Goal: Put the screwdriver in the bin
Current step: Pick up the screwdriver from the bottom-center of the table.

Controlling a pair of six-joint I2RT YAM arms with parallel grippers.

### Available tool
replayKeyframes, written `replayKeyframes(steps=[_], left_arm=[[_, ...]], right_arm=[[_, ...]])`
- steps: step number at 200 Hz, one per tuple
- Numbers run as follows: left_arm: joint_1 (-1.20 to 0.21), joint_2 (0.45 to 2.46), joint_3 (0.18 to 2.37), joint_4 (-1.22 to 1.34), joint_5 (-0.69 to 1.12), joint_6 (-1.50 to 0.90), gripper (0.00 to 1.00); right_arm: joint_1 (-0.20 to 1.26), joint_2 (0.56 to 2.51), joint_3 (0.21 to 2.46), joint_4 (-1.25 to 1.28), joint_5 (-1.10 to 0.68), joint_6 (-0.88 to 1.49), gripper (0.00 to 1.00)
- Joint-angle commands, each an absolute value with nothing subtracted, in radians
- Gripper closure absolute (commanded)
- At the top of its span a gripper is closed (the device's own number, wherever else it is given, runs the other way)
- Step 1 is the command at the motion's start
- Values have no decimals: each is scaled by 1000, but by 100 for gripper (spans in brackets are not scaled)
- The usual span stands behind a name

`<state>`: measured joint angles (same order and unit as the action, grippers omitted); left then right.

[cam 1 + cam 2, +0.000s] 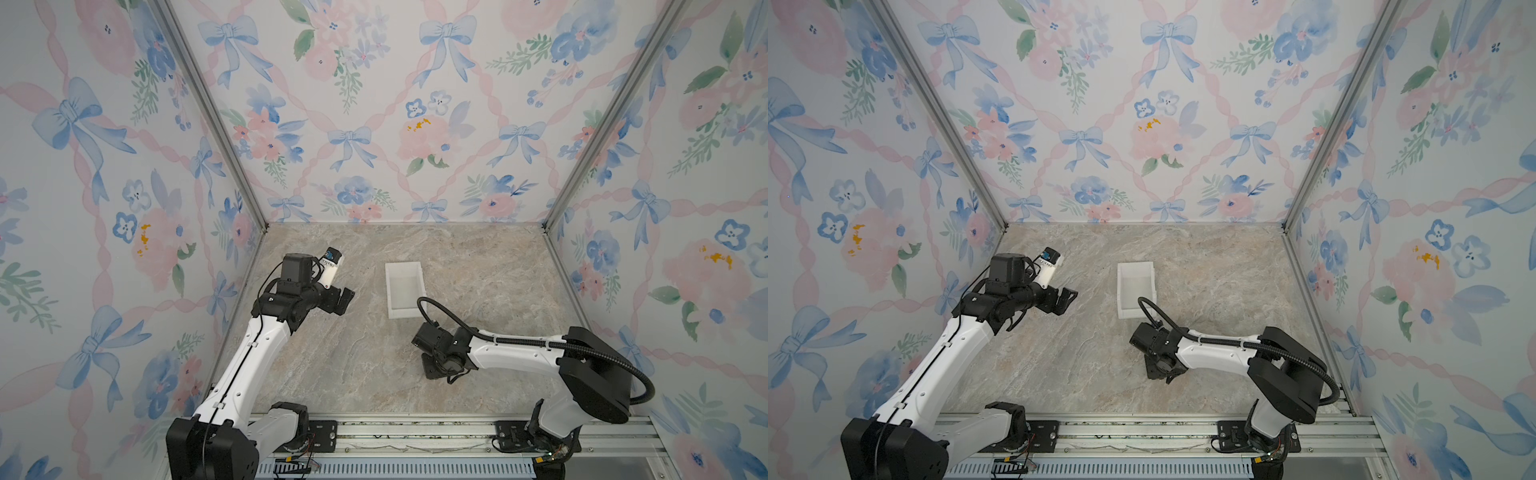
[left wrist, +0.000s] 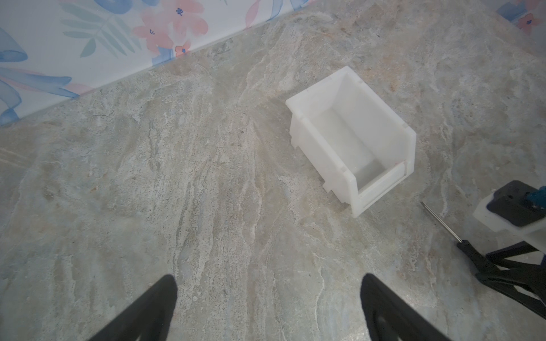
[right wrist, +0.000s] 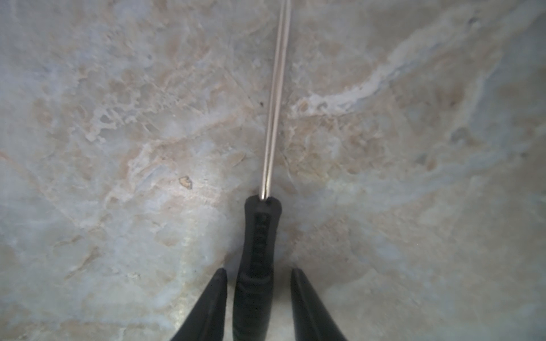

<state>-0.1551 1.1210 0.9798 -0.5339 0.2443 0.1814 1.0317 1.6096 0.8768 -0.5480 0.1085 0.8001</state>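
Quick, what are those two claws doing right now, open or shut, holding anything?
Left gripper: open, empty.
Right gripper: open, jaws either side of the screwdriver handle, gaps showing, not gripping it.

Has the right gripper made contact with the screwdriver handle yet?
Apart. The right wrist view shows the right gripper straddling the screwdriver handle, with tabletop showing on both sides.
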Motion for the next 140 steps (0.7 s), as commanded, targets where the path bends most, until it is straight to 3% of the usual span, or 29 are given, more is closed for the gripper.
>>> replayKeyframes(steps=[1, 50, 140], left_arm=[[-159, 1118, 982, -555, 252, 175, 2], [-158, 1128, 999, -555, 246, 176, 2], [-160, 1164, 1036, -555, 222, 204, 2]], right_arm=[[1046, 1649, 880, -578, 122, 799, 70], [1052, 1607, 892, -625, 170, 788, 81], [910, 1347, 913, -729, 54, 697, 82]])
